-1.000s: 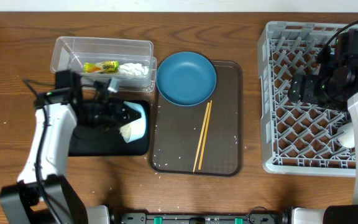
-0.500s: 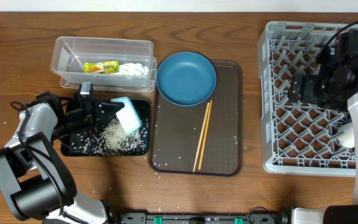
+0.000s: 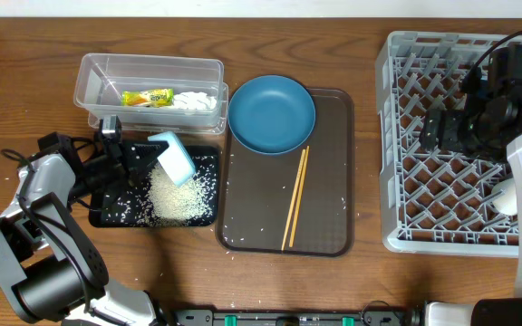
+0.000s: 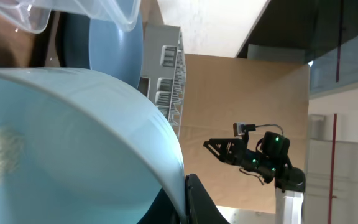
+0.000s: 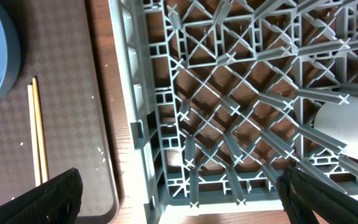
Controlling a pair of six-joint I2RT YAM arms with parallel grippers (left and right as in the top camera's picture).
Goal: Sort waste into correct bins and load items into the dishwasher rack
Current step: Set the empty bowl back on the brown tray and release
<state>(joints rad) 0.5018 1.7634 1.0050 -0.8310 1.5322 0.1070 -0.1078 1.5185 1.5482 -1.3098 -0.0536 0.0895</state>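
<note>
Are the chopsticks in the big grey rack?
No, the chopsticks lie on the brown tray, just below the blue plate.

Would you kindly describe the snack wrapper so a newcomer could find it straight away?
Start at the clear plastic tub in the overhead view's upper left. Inside lies the wrapper, next to white tissue; it is the only yellow-green thing there.

overhead looks straight down from high up, grey rack (image 3: 406, 136) at its right. right wrist faces down, close over the rack's left edge, sharing the chopsticks (image 5: 37, 134) beside it. left wrist, tight against the light-blue bowl (image 4: 73, 137), looks sideways toward the rack.
</note>
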